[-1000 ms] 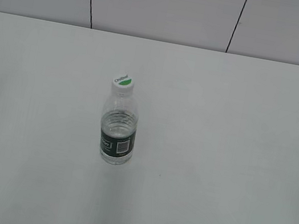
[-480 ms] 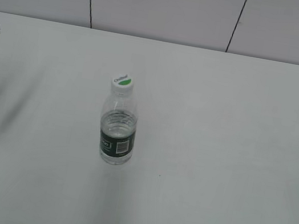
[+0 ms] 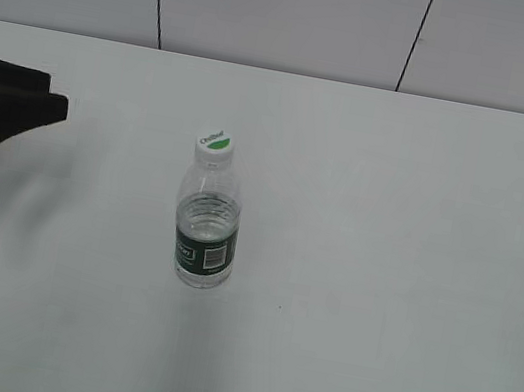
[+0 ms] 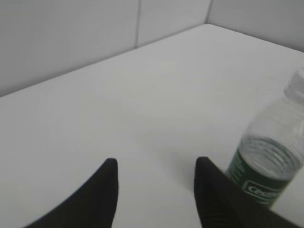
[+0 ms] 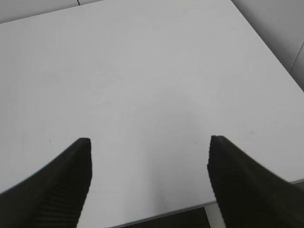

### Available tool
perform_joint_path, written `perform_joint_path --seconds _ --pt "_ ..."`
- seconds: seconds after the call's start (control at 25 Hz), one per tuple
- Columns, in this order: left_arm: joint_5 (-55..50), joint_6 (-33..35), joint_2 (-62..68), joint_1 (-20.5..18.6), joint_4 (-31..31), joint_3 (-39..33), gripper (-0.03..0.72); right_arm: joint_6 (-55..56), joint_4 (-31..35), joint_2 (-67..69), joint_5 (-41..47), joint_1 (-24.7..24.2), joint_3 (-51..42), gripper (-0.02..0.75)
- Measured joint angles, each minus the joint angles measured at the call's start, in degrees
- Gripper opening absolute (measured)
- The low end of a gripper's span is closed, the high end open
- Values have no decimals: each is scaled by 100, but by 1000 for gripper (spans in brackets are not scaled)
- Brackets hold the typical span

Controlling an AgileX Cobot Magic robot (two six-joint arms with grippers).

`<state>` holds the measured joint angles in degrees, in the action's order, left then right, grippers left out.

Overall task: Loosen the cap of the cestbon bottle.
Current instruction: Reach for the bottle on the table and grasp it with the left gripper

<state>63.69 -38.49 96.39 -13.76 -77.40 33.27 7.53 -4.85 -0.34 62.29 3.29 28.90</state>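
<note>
Bottle (image 3: pixel 205 232): upright mid-table (image 3: pixel 409 283), cap (image 3: pixel 216 145) on. Left gripper (image 4: pixel 154 183): spread, empty, well left of bottle. Right gripper (image 5: pixel 148 156): spread, empty. Step: my approach; next I must grasp the body.

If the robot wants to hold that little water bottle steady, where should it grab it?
Probably around the cestbon bottle at its labelled middle, coming in level from the left, where the open left gripper is. It stands upright with nothing beside it, and that leaves the cap free for twisting from above.
</note>
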Motion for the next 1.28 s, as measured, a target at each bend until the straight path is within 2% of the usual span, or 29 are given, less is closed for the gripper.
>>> perform_joint_path --seconds 0.12,0.2,0.4,0.48,0.84,1.28 --pt "244 -51 471 107 -730 342 320 0 0 0 0 0 0 584" --pt "314 -58 707 245 -1026 404 342 0 0 0 0 0 0 584" --pt "444 95 1105 737 -1070 409 537 0 0 0 0 0 0 584" --pt "358 277 1128 925 -1025 411 564 0 0 0 0 0 0 584" --pt "-115 508 1562 1662 -963 593 573 0 0 0 0 0 0 584" --pt "-247 529 2173 2212 -718 1338 573 0 2 0 0 0 0 584"
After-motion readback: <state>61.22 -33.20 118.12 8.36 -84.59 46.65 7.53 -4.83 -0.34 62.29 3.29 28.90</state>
